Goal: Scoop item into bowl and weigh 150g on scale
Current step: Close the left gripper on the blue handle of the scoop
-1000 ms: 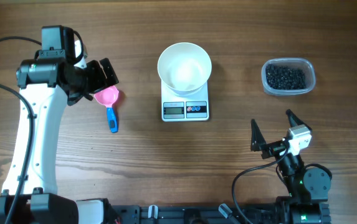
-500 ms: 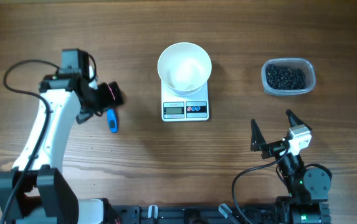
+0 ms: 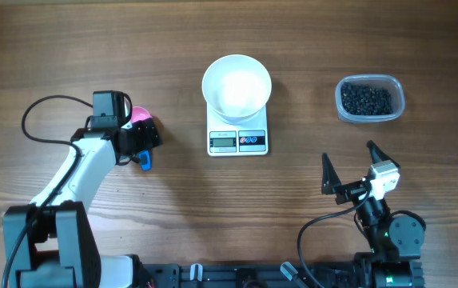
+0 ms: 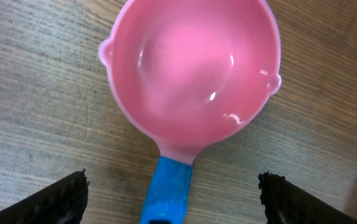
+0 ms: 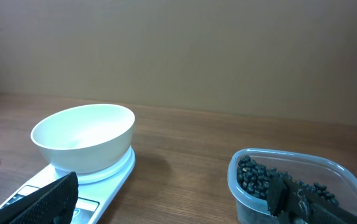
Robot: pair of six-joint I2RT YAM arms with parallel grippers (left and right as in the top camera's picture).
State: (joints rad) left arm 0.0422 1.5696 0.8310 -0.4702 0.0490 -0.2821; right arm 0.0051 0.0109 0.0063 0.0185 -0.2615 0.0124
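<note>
The empty pink scoop (image 4: 190, 68) with a blue handle (image 4: 169, 193) lies on the table left of the scale. My left gripper (image 4: 175, 202) hovers low over it, open, with a finger on either side of the handle and neither touching it. From overhead the left gripper (image 3: 138, 139) covers most of the scoop (image 3: 140, 114). The white bowl (image 3: 236, 85) stands empty on the white scale (image 3: 238, 141). The black bean-like item (image 3: 366, 98) fills a clear tub at the right. My right gripper (image 3: 356, 170) rests open near the front right, holding nothing.
The clear tub (image 5: 296, 180) sits right of the scale (image 5: 97, 186) and bowl (image 5: 85, 134), with bare wood between them. The left arm's cable (image 3: 33, 120) loops over the table's left side. Both arm bases stand along the front edge.
The left arm has dropped down and drawn in over the scoop, so its open fingers now straddle the blue handle. The right arm has not moved.
</note>
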